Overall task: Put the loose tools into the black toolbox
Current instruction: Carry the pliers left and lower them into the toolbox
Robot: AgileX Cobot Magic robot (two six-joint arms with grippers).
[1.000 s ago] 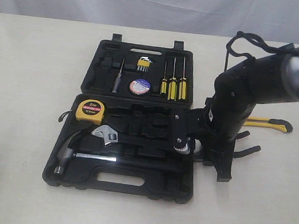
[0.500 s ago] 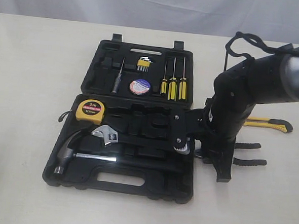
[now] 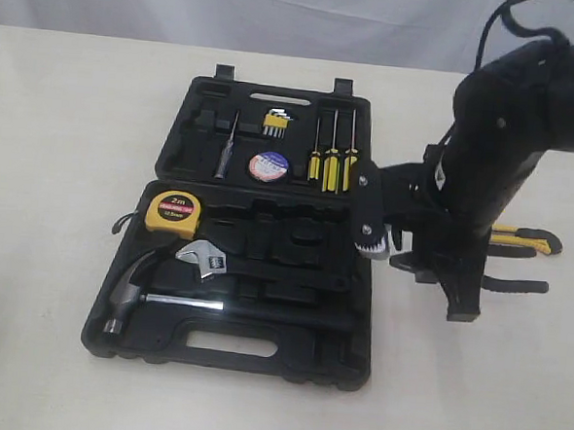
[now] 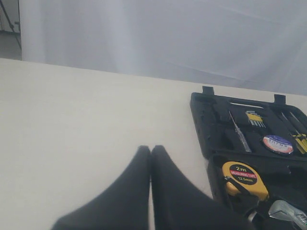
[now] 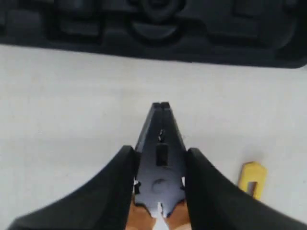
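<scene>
In the exterior view the open black plastic toolbox lies on the pale worktop. The yellow 2m tape measure already sits in its base and the black tape roll with blue-white label in its lid. The right end effector points down just off the box's right wall, with the orange-and-black-handled pliers crosswise in it and apparently off the surface. Their handles splay out towards the yellow-black utility knife, which lies on the worktop half hidden behind the arm. That overhang is the main risk: the weight sits to one side of the grip, so the pliers could pivot or slide during the carry. The spread handles could also clip the knife or catch the box wall.

The left wrist view shows the left end effector fully closed on nothing, over bare worktop beside the toolbox, out of the way.

In the right wrist view the right end effector is partly closed on the pliers near the pivot. The nose aims at the toolbox edge, so too low a carry would drive it into the rim. Opened handles may also refuse the moulded recess.
</scene>
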